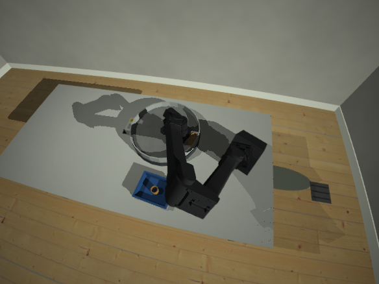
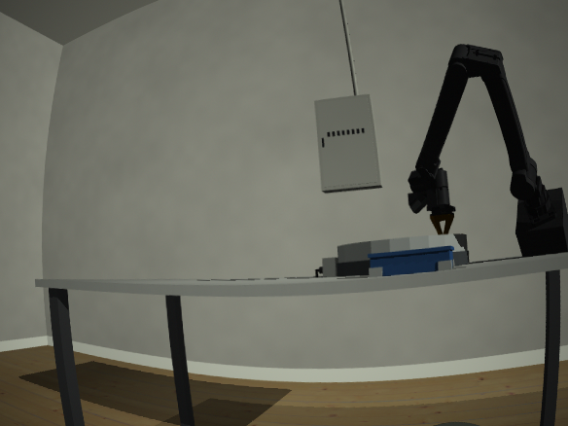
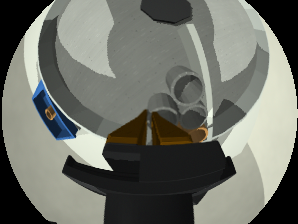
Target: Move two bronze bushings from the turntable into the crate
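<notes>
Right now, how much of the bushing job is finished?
Done: one bronze bushing lies in the blue crate. In hand: nothing; the claw is beside a second bronze bushing on the turntable. Left: carry it to the crate; the three grey bushings stay.

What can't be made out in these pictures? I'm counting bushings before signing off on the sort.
- Turntable contents: in the top view the black arm crosses the round grey turntable, hiding part of it.
- Second bronze bushing: in the wrist view it lies beside the empty gripper, partly covered by the fingers.
- Blue crate: the exterior view shows only its wall; the bronze bushing inside appears from the top and in the wrist view.
- Three grey bushings: wrist view only.
</notes>
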`<state>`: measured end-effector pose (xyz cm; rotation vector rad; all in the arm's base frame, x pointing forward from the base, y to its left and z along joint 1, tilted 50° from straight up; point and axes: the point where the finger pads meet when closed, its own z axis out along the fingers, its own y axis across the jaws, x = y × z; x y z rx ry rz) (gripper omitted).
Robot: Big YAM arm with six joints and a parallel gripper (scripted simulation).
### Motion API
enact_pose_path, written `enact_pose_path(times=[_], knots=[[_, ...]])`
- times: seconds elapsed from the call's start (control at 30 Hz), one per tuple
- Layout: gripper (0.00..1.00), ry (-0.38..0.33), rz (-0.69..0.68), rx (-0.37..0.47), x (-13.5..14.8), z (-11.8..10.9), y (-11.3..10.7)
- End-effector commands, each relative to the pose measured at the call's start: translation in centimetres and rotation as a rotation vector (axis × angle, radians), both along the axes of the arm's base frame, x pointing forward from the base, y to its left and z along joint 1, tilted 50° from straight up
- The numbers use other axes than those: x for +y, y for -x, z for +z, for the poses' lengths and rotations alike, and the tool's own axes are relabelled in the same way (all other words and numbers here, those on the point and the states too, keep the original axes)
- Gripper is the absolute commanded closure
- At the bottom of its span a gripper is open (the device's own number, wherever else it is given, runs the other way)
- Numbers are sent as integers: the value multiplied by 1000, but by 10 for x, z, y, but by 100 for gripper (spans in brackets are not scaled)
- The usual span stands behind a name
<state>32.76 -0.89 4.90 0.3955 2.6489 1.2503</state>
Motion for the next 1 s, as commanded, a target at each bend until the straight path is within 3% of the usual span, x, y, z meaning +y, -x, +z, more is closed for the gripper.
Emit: enact_pose_path(times=[0.0, 0.83, 0.97], knots=[[100, 19, 28, -3, 4, -6, -3], [100, 19, 29, -4, 4, -6, -3], [100, 24, 27, -14, -3, 4, -10]])
